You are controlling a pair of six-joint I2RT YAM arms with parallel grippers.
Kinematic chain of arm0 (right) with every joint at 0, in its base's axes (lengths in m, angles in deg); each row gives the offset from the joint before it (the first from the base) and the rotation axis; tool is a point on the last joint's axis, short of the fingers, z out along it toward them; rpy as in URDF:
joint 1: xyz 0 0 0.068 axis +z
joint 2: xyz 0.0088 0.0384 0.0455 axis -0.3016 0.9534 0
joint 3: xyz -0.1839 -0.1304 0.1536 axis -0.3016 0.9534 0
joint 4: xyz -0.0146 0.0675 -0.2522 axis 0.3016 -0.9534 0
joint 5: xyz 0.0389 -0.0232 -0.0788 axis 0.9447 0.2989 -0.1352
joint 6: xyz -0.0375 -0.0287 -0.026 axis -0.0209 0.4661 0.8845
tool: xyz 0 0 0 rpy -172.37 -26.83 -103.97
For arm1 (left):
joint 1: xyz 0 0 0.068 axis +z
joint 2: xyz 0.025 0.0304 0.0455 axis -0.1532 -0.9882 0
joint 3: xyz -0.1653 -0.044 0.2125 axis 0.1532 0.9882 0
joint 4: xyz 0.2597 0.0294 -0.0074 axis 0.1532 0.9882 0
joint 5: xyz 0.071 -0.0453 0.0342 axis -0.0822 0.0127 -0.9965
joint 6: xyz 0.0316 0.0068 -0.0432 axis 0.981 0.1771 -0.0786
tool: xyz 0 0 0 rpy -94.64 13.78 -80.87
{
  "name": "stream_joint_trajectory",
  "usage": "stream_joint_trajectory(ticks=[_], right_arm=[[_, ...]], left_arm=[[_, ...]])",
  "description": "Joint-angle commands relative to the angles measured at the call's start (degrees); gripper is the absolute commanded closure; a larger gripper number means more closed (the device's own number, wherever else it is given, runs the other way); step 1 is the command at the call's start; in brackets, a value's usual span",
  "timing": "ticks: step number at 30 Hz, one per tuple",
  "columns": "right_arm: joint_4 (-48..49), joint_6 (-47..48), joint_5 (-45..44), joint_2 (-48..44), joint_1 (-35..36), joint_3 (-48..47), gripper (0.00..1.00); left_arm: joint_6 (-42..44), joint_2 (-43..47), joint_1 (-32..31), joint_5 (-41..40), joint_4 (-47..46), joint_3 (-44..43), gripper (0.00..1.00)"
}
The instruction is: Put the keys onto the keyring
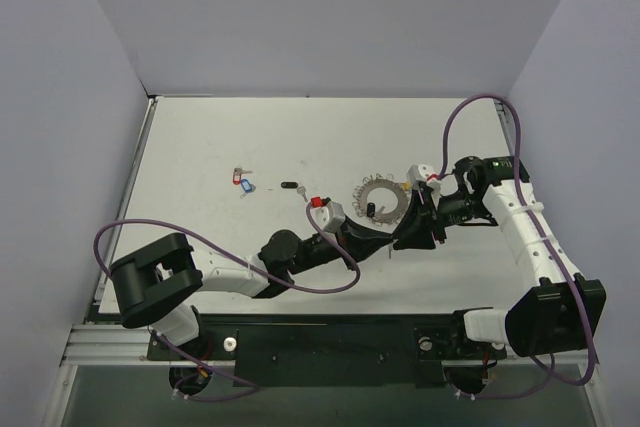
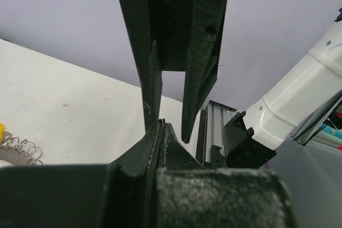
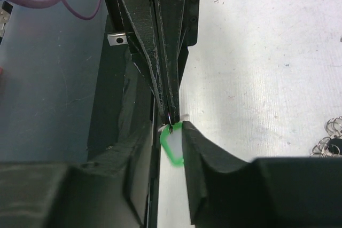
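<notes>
1. Lavender walls box in my matte, faintly scuffed white tabletop (image 1: 250, 137).
2. I see the keyring (image 1: 383, 197), a flat silvery ring fringed with wire loops, lying just beside both arms' tips.
3. My left claw (image 3: 170, 111) is pinched together, with a tiny wire loop (image 3: 171, 116) at its tips.
4. My right claw (image 3: 171, 127) stands slightly apart around a green-rimmed plastic key tag (image 3: 170, 149); I cannot tell whether it grips.
5. Loose keys (image 1: 241, 181) with red, blue and black heads lie further left.

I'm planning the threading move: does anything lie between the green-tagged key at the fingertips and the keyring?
Nothing visible does. In the right wrist view only bare table lies between the green-tagged key and the keyring, whose loops show at the right edge.
</notes>
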Motion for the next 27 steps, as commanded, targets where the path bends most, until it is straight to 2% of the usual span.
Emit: stream_joint_trajectory(ticks=[1, 10, 12, 17, 27], right_arm=[[-5.15, -0.68, 2.83, -1.15, -0.55, -0.07, 0.68], [-5.24, -0.77, 0.90, -3.18, -2.48, -0.42, 0.68], [-5.15, -0.59, 0.81, -3.18, -2.74, -0.51, 0.70], [-5.24, 0.11, 0.46, -2.48, -2.83, -0.25, 0.85], [-5.07, 1.60, 0.02, -1.33, -0.99, 0.63, 0.90]], left_arm=[[0.24, 0.52, -0.25, 0.23, -20.29, -1.03, 1.00], [0.68, 2.11, 0.28, 0.67, -19.59, 0.64, 1.00], [0.60, 2.19, 0.28, 1.02, -19.50, 0.64, 1.00], [0.07, 2.11, 0.28, 1.90, -19.50, 0.29, 1.00], [-0.72, 1.58, 0.28, 2.25, -20.02, -0.68, 1.00]])
